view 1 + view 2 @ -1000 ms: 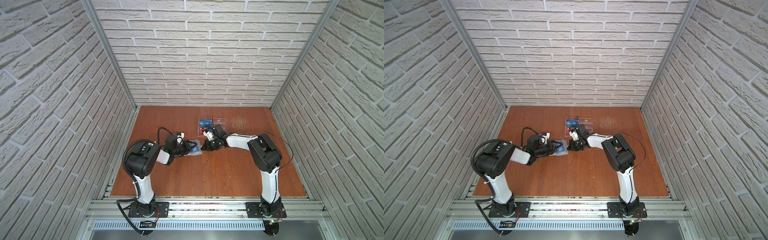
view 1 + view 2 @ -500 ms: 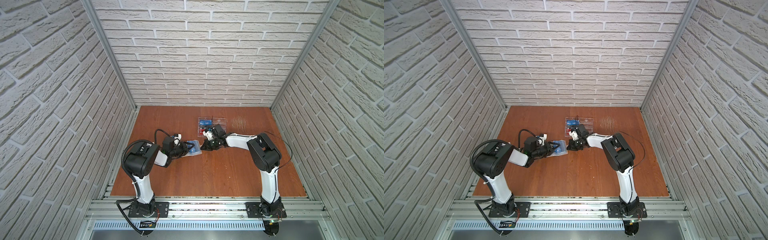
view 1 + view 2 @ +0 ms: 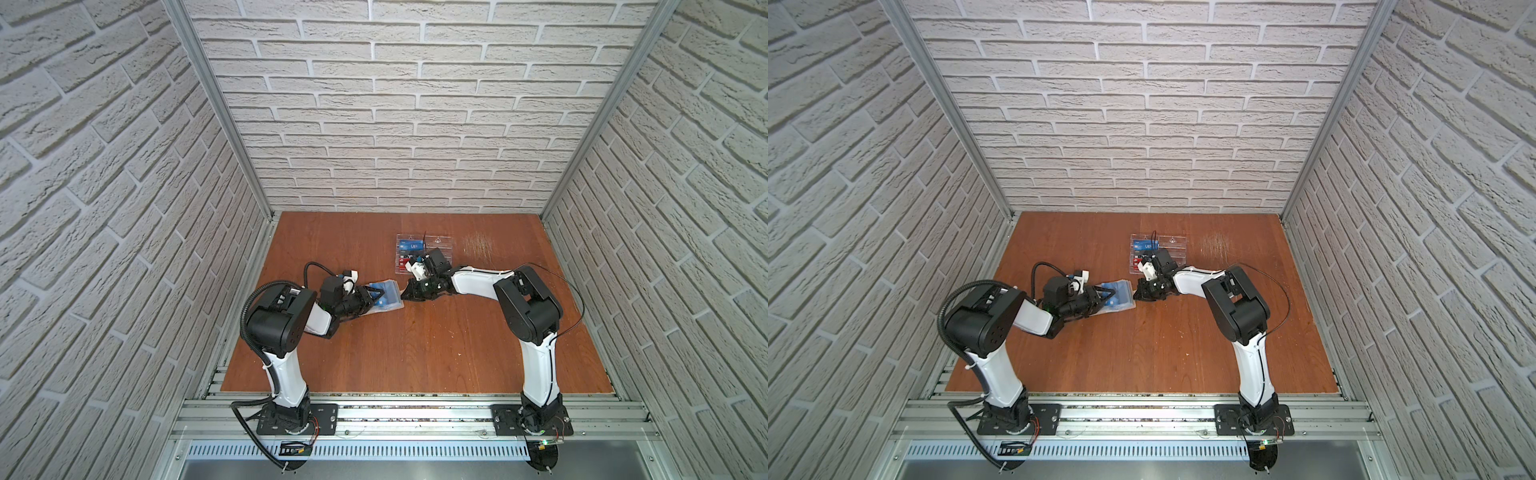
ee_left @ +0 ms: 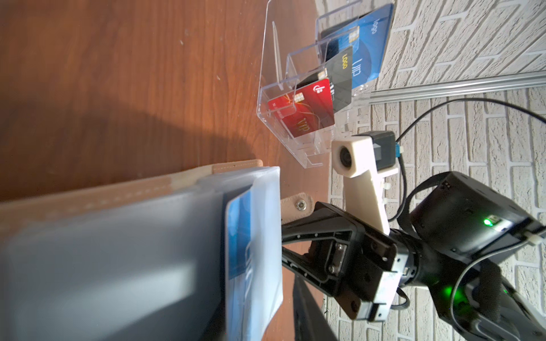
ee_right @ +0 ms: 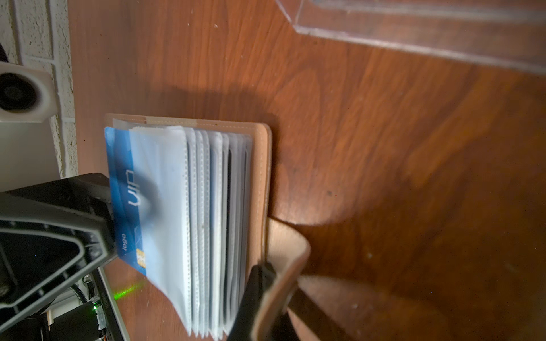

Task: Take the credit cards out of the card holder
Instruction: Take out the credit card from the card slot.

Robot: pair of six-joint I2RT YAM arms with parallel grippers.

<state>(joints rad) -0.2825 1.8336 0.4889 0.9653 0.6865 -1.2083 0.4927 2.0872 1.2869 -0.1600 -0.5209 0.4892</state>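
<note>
Open card holder [image 3: 386,297] on tabletop [image 3: 415,353] between arms, right tool [image 3: 403,294] clamped on its snap tab [image 4: 297,205]. Long edge of blue card [image 5: 121,189] poking out toward left tool [image 3: 370,298], the nearer arm; grip there unclear. Pull straight away from right tool.

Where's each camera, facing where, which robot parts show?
Both top views: high over the front rail, facing down toward the back wall; both arms, left gripper, right gripper flanking the card holder.
Left wrist: on the left arm, facing across the card holder to the right gripper and acrylic rack; own gripper unclear.
Right wrist: on the right arm, facing down on the sleeves; own fingers pinch the snap tab, left gripper at the blue credit card.
Shared: wrist views see the card holder from opposite ends.
</note>
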